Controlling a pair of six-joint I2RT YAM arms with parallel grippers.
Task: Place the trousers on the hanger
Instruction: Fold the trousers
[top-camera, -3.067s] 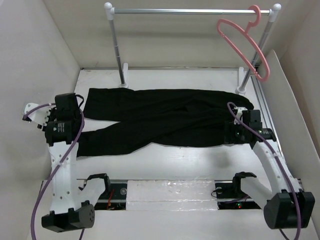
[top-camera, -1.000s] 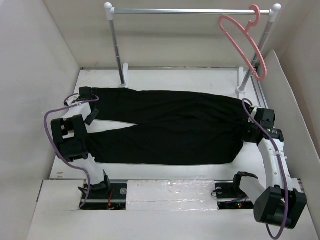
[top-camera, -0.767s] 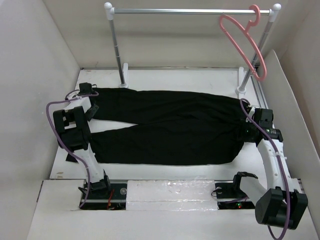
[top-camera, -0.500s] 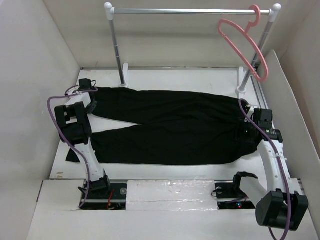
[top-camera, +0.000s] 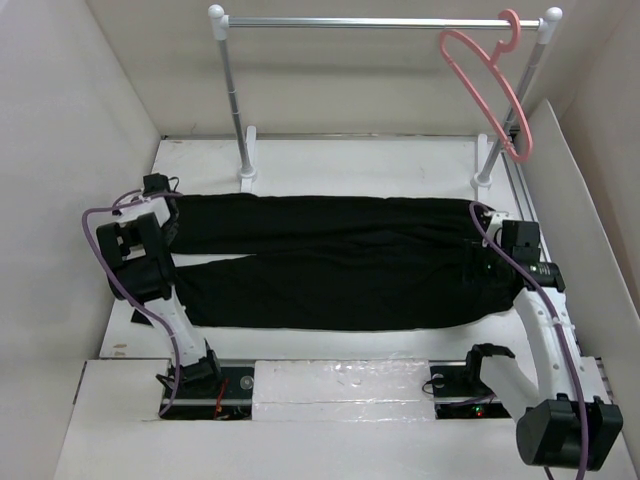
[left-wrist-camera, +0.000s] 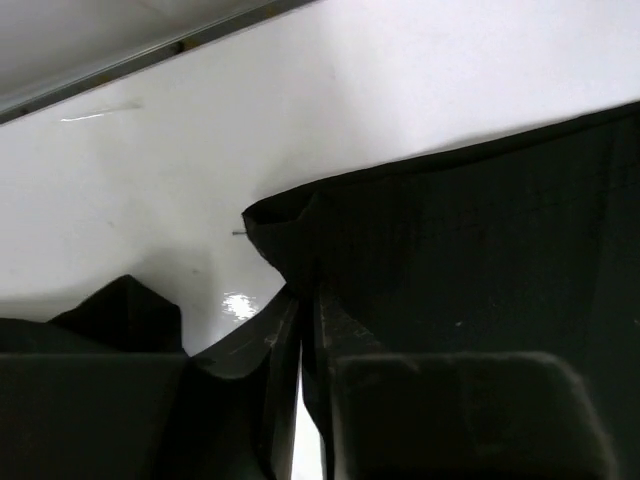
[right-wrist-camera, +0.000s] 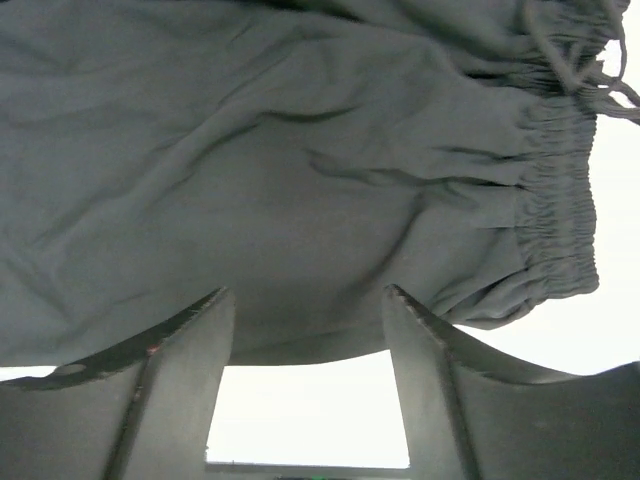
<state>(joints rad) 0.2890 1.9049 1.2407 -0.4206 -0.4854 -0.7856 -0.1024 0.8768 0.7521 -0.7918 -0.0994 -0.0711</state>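
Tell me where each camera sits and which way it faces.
Top external: above and behind the robot, looking down on table, trousers and hanger; left arm and right arm show.
Left wrist: on the left arm, looking along the left gripper, shut on a trouser-leg hem.
Right wrist: on the right arm, looking past the open right gripper at the waistband.
Shared: both wrist views show the trousers, at opposite ends.

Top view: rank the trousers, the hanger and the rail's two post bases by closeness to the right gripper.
From the right gripper:
1. trousers, waistband right at its fingertips.
2. right post base, just behind it.
3. hanger, hanging higher, far right.
4. left post base, far left.
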